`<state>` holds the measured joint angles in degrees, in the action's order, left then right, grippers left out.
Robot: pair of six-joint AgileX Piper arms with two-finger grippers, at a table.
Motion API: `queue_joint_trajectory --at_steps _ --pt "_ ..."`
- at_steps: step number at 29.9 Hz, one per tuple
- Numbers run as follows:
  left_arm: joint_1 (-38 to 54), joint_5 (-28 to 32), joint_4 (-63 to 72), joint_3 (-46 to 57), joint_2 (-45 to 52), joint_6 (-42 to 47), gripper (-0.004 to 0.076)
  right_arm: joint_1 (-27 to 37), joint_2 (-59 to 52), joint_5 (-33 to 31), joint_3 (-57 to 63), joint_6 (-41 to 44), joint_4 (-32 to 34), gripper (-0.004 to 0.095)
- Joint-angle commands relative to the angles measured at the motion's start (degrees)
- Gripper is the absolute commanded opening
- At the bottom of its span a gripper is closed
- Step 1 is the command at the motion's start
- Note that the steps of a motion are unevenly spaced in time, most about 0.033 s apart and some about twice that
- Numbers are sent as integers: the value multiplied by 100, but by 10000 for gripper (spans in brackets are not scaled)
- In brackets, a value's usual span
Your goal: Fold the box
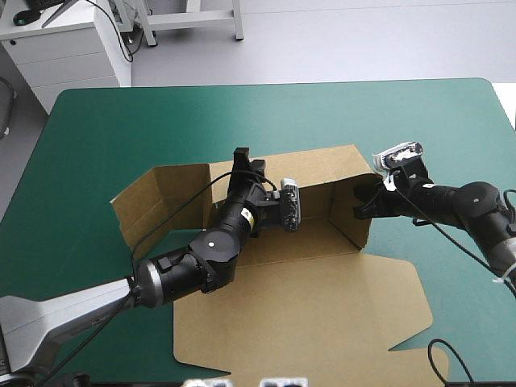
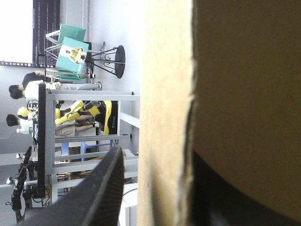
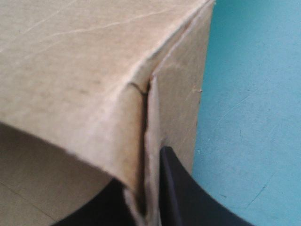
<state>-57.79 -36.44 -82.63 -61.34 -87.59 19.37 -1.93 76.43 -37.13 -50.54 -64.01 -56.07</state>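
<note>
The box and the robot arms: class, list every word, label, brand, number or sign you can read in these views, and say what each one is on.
No text can be read in any view.
The box: plain brown board, no print showing in any view.
A small pale label on the left arm: too small to read.
The teal-green cover: no marks or writing.
</note>
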Motion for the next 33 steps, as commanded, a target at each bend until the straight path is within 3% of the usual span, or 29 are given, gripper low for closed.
queue_joint_trajectory --at_steps 1,7,19,21,23,24,33 --pt "-171 -155 -156 -136 257 115 298 -229 -73 352 -120 420 453 1" --pt "-688 -130 -164 -136 417 336 297 -448 -73 801 -130 1197 1013 1" --pt "-2010 -505 -133 -136 1048 711 290 -448 -73 839 -130 1437 1290 1" --pt "-2185 -712 -159 -136 1133 838 235 -448 -73 839 -130 1556 1422 1" --pt "-2217 -752 -147 -146 1248 838 48 -448 -73 839 -130 1644 1535 1" --pt "-2217 -752 -158 -171 1339 838 0 -448 -84 839 -130 1658 1535 1" --pt "-1130 -798 141 -1182 1776 811 12 -448 -350 701 -409 2256 1565 1"
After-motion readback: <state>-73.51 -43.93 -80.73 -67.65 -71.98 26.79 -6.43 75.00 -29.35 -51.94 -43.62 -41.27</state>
